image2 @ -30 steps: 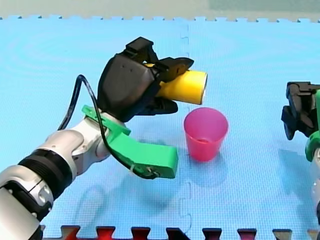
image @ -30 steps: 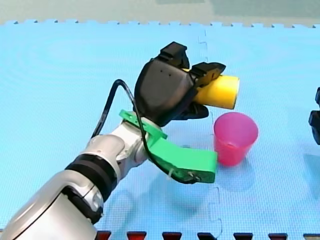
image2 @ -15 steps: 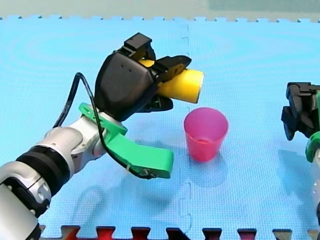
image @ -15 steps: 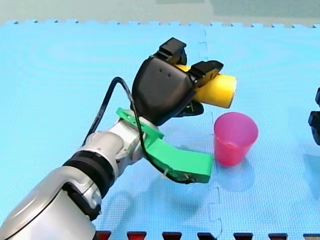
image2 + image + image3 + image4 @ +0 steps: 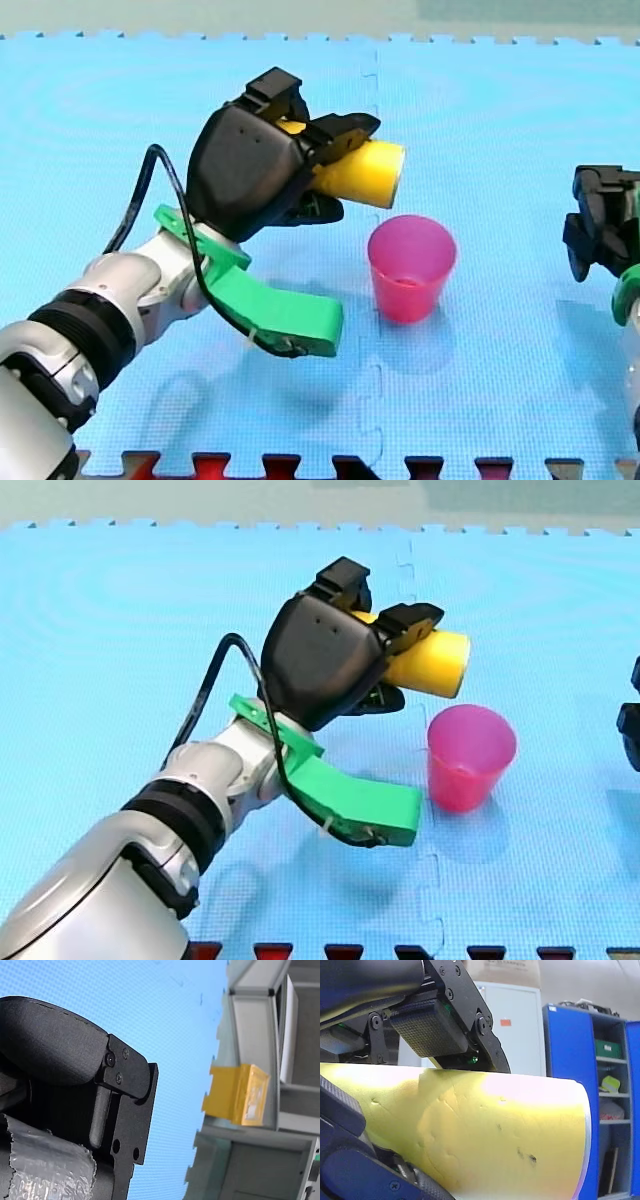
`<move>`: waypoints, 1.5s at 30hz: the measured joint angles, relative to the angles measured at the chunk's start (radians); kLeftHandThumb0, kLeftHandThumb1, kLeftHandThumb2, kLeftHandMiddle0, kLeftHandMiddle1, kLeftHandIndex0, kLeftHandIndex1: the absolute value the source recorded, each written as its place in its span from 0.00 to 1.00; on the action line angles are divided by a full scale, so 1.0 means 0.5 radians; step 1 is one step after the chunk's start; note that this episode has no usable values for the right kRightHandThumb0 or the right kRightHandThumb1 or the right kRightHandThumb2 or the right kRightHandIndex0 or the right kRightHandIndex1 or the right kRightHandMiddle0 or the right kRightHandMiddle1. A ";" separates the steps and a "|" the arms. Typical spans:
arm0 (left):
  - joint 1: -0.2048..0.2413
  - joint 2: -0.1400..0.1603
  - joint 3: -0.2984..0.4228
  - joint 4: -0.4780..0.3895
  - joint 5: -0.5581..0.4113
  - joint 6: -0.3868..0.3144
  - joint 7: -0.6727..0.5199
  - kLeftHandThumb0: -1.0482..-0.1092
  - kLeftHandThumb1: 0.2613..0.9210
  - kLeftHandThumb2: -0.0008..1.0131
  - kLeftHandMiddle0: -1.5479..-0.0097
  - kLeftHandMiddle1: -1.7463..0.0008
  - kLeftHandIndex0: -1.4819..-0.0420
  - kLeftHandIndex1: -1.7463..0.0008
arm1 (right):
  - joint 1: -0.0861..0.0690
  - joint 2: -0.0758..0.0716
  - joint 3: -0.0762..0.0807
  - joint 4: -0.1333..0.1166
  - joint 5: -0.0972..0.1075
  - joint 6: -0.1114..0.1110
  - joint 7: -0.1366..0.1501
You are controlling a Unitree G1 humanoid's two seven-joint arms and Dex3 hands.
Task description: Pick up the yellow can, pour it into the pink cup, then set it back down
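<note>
Gripping the tipped yellow can (image 5: 432, 663), left hand (image 5: 325, 665) hovers near pink cup (image 5: 470, 758); right hand (image 5: 598, 228), grip unclear, far right.

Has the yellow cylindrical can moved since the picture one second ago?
Yes, slightly. The yellow can, sideways in the left hand, has shifted left, away from the pink plastic cup. The right hand is at the blue foam mat's right edge.

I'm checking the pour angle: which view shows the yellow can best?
Second head view: the yellow can, nearly on its side in the left hand, shows with the pink cup near its end. First head view is similar; second wrist view gives its dented side close up.
</note>
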 measured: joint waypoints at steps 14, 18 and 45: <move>0.019 -0.005 0.096 -0.017 -0.150 -0.135 -0.068 0.70 0.91 0.00 0.45 0.00 0.30 0.75 | -0.001 -0.006 0.001 0.000 -0.001 -0.001 -0.002; 0.057 -0.016 0.173 -0.020 -0.244 -0.234 -0.068 0.62 0.90 0.00 0.45 0.00 0.22 0.93 | 0.000 -0.009 0.002 -0.001 -0.004 -0.002 -0.003; 0.340 -0.163 0.856 -0.029 -1.387 -0.868 -1.536 0.67 0.79 0.00 0.17 0.95 0.18 1.00 | 0.002 -0.006 0.000 -0.002 0.000 -0.002 0.004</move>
